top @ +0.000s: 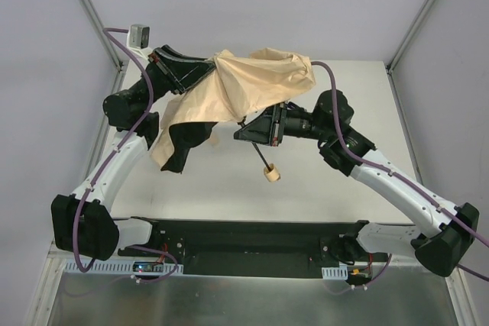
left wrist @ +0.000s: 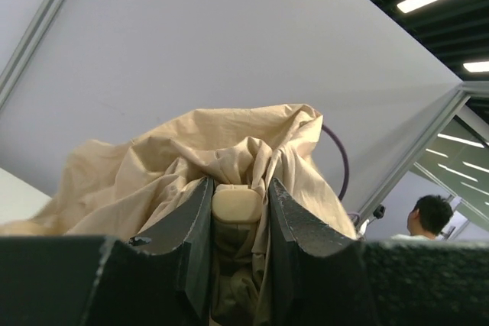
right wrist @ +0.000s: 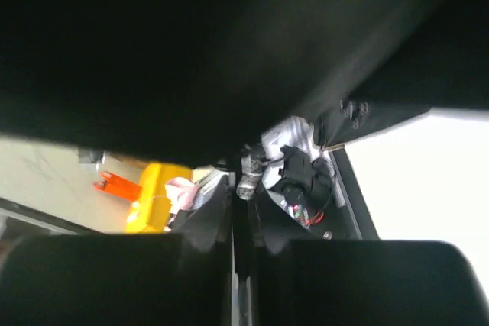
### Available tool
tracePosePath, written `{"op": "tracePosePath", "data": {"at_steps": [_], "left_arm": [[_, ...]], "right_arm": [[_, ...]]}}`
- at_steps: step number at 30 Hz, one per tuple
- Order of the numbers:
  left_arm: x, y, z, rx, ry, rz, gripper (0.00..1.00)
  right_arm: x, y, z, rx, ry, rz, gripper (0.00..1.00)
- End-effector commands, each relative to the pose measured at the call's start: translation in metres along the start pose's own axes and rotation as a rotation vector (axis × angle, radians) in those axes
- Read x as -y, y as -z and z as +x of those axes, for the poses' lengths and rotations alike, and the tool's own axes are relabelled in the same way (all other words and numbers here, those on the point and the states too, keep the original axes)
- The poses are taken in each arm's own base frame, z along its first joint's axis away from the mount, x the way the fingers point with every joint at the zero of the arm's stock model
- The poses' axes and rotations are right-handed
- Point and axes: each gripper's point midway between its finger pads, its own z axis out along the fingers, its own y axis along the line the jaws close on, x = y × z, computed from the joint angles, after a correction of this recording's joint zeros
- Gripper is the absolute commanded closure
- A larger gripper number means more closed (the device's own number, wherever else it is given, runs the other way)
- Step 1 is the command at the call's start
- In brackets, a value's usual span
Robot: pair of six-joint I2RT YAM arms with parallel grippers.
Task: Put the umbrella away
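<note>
Cloth hides much of the top view: the umbrella [top: 252,82] hangs in the air above the table [top: 229,196], its tan canopy slung between the two arms and draped over the tip of the left gripper. The left gripper [top: 200,72] reaches into the fabric from the far left, its fingertips buried. The right gripper [top: 243,132] sits under the canopy's right half, beside the thin dark shaft [top: 258,150], which slants down towards the arm bases and ends in the pale knob [top: 271,174], clear of the table. From the left wrist, the left gripper [left wrist: 241,185] is clamped on a pale rounded cap [left wrist: 237,205] of the umbrella, its dark fingers [left wrist: 183,234] pressed to either side and crumpled fabric [left wrist: 153,158] rising behind; a purple cable [left wrist: 342,162] and a person's head [left wrist: 429,215] show beyond. The right wrist view is dim and blurred: black lining [right wrist: 191,51] fills the upper half, and the right gripper [right wrist: 240,227] has its jaws close on either side of a thin strip. They pinch it. A yellow object [right wrist: 153,196] shows behind, cut off.
</note>
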Motion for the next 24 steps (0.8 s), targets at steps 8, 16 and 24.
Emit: {"op": "tracePosePath", "data": {"at_steps": [8, 16, 24], "left_arm": [[0.034, 0.014, -0.005, 0.059, -0.247, -0.131, 0.03], [-0.019, 0.089, 0.016, 0.08, -0.152, -0.686, 0.08], [-0.051, 0.114, 0.05, 0.026, 0.027, -0.809, 0.18]], "right_arm": [[-0.005, 0.03, -0.043, 0.243, 0.278, 0.098, 1.0], [0.054, 0.052, -0.033, 0.193, 0.344, 0.352, 1.0], [0.125, 0.056, 0.008, 0.074, 0.286, 0.566, 1.0]]}}
